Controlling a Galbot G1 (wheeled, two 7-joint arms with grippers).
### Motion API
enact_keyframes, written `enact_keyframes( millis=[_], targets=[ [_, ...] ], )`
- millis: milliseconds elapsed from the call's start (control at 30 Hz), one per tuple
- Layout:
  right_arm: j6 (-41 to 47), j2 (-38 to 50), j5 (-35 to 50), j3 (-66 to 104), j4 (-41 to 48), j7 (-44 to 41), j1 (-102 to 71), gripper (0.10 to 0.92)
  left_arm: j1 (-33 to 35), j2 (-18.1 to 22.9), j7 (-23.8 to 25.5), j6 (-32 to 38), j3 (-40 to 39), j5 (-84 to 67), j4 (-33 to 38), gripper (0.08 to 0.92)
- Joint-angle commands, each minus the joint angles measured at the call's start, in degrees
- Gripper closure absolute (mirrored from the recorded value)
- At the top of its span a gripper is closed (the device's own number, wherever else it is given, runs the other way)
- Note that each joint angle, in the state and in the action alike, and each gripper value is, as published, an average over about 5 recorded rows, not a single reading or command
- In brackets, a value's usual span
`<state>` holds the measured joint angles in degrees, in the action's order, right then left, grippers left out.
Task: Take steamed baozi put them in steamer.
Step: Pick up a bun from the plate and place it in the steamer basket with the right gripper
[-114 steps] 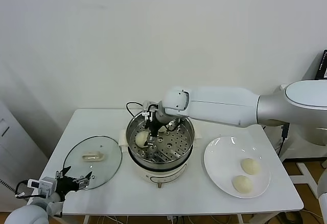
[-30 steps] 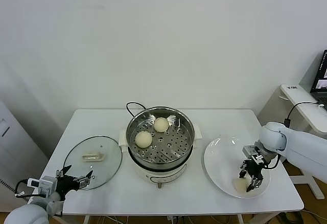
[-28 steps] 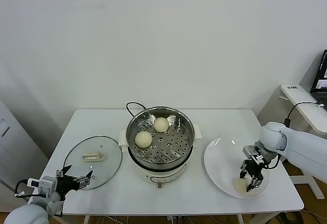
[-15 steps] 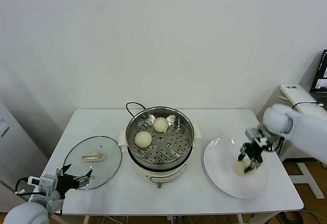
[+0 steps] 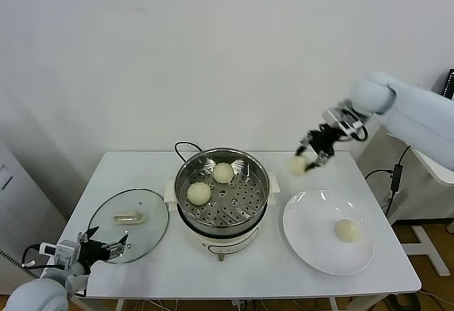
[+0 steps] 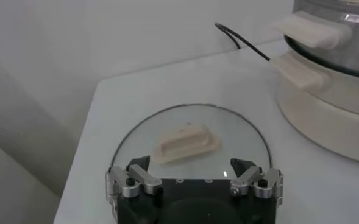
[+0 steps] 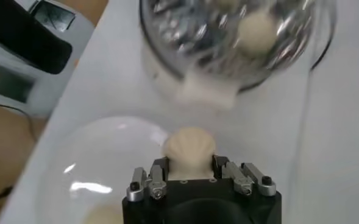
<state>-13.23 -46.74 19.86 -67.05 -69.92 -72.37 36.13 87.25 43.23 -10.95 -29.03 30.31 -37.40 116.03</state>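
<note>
My right gripper (image 5: pixel 306 157) is shut on a cream-white baozi (image 7: pixel 189 151) and holds it in the air, right of the steamer and above the far side of the white plate. The steamer (image 5: pixel 183 204), a shiny steel pot on a white base, holds two baozi (image 5: pixel 199 193) on its perforated tray, the second baozi (image 5: pixel 224 172) farther back. One more baozi (image 5: pixel 346 230) lies on the plate (image 5: pixel 305 240). My left gripper (image 6: pixel 194 176) stands open at the table's near left corner, just before the glass lid (image 6: pixel 240 131).
The glass lid (image 5: pixel 152 233) with a white handle lies flat to the left of the steamer. A black cord (image 5: pixel 181 146) runs behind the pot. A second white table with a screen stands at the far right (image 5: pixel 447 91).
My right gripper has lifted a baozi off the plate and carried it up and back toward the steamer. One baozi stays on the plate. The left arm has not moved.
</note>
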Motion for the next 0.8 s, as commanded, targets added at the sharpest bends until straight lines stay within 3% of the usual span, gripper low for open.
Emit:
enact_keyframes(
  millis=[33, 267, 800],
  targets=[
    [-15.1, -15.5, 1.7, 1.6, 4.1, -0.7, 3.1, 0.567, -0.5, 0.0, 0.0, 0.0, -0.2, 0.0, -0.2, 0.177],
    [-24.5, -22.0, -4.3, 0.5, 0.0, 0.1, -0.9, 0.561, -0.3, 0.2, 0.0, 0.1, -0.3, 0.0, -0.2, 0.177],
    [-34.2, -21.5, -18.4, 0.0, -8.9, -0.5, -7.8, 0.558, 0.1, 0.3, 0.1, 0.5, -0.1, 0.1, -0.4, 0.177]
  ],
)
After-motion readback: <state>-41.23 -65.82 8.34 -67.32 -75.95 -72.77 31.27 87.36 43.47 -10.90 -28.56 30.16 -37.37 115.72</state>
